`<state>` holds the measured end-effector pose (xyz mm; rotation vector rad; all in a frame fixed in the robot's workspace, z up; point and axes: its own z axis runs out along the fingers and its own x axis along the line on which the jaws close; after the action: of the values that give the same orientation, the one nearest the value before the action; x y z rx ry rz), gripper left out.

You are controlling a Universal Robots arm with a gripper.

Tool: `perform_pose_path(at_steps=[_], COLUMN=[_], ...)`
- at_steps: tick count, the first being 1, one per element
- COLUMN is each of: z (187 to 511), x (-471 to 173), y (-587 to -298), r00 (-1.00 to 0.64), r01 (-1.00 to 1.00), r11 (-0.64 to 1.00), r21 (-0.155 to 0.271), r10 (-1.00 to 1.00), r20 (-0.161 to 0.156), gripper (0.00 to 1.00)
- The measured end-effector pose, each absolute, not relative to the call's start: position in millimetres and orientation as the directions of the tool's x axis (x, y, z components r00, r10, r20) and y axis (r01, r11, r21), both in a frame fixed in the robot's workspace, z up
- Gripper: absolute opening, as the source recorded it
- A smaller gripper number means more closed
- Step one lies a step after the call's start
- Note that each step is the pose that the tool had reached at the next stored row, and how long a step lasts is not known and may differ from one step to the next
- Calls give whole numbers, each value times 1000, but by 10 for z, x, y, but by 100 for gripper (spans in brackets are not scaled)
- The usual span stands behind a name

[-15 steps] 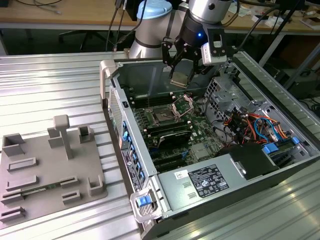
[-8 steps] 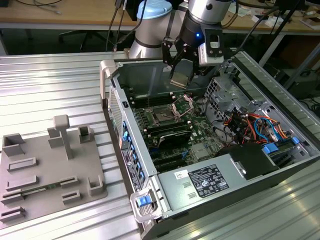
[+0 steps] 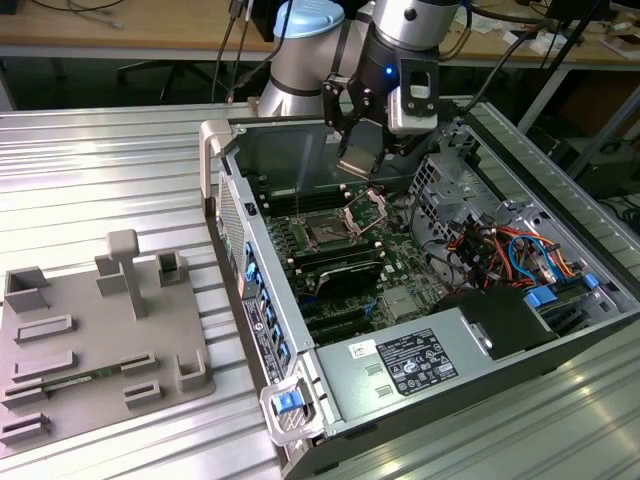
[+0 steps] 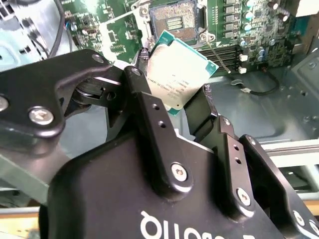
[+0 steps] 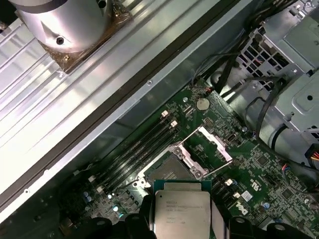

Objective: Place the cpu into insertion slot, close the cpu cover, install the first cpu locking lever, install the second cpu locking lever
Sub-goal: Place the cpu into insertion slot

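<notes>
Entry, as I logged it from the remote station: the gripper (image 4: 169, 85) was clamped on the cpu (image 4: 177, 67), with a black finger (image 4: 149, 117) pressed on each of two opposite edges. The chip hung tilted in the air above the motherboard (image 5: 259, 174), touching nothing else. The insertion slot (image 5: 167, 172) lay bare just beside and below it. The cpu cover (image 5: 214, 142) stood swung up on its hinge at the slot's far side, green board showing through its cut-out. Around the slot I noted long black memory slots (image 5: 139, 152), a coin cell (image 5: 202, 103), a perforated drive cage (image 5: 284, 74) with black cables running under it, and a labelled power supply (image 3: 415, 365). The open computer case (image 3: 240, 240) walled the work area on all sides. A grey fixture tray (image 3: 100, 340) lay well apart on the ribbed table (image 3: 100, 170), at the exterior view's left. In the first wrist view the chip covered the slot's near edge and its own lower edge was cut off. The fingers hid its gripped sides. I could not make out the locking levers with any certainty.
</notes>
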<state>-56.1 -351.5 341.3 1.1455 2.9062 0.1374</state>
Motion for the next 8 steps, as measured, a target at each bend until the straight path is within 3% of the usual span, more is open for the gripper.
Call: perform_pose_path(at_steps=[8], z=[3353], x=[-561], y=[-3515], r00=[-617], r01=[785], r11=[614], r21=[87], r10=[787], r20=[18], gripper=[55])
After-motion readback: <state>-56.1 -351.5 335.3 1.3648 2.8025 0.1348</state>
